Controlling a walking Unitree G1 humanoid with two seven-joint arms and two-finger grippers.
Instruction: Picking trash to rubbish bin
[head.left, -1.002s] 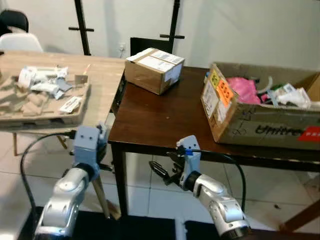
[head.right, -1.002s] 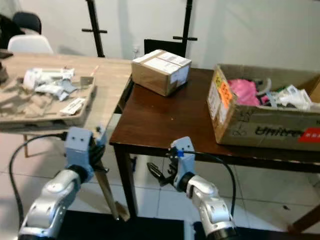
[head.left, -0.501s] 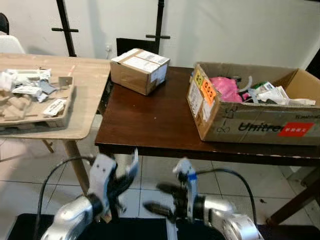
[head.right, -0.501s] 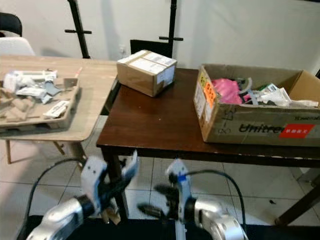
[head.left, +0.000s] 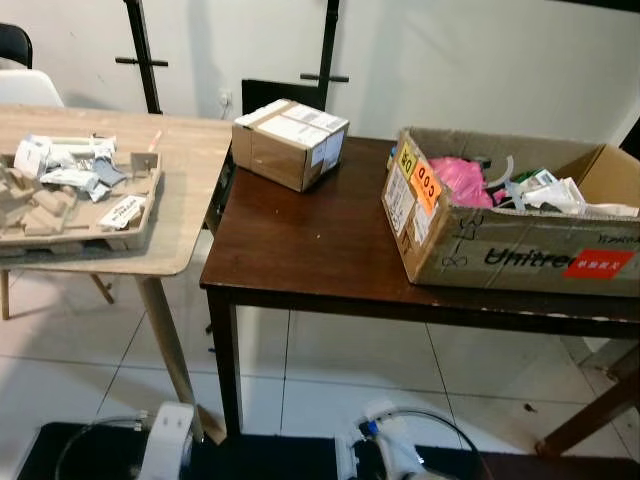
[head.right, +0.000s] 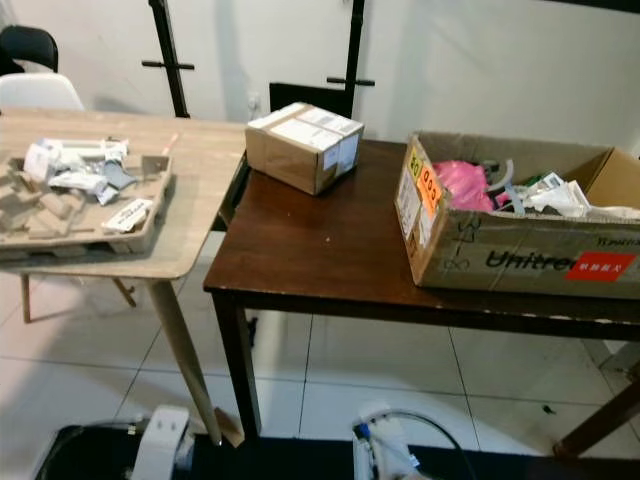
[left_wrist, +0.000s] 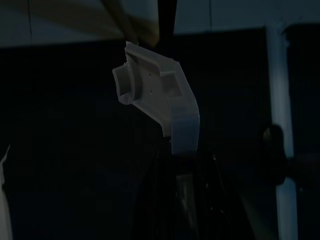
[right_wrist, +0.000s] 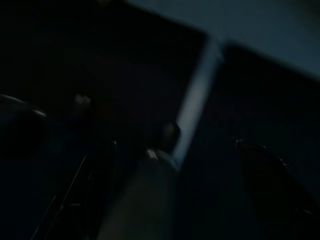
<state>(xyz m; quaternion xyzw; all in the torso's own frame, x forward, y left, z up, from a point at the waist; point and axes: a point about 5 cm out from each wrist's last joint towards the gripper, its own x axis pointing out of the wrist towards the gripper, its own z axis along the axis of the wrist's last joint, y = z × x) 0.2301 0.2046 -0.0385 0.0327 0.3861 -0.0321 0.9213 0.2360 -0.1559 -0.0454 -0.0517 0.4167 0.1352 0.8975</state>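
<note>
Two tables, one sealed box (head.left: 290, 143), one open carton (head.left: 510, 240), one tray (head.left: 75, 215)

A dark brown wooden table (head.left: 320, 250) stands on a pale tiled floor (head.left: 330, 370). Toward its 11 o'clock corner sits a small sealed cardboard box (head.left: 289, 142) with white labels on top. At about 3 o'clock rests a large open cardboard carton (head.left: 500, 235), printed on its side and with orange stickers on its end, holding pink material and crumpled wrappers. Touching or just beside the dark table at its 9 o'clock edge is a light wooden table (head.left: 185, 185). On it, toward 9 o'clock, lies a moulded pulp tray (head.left: 75, 205) carrying crumpled white packets and paper scraps.
</note>
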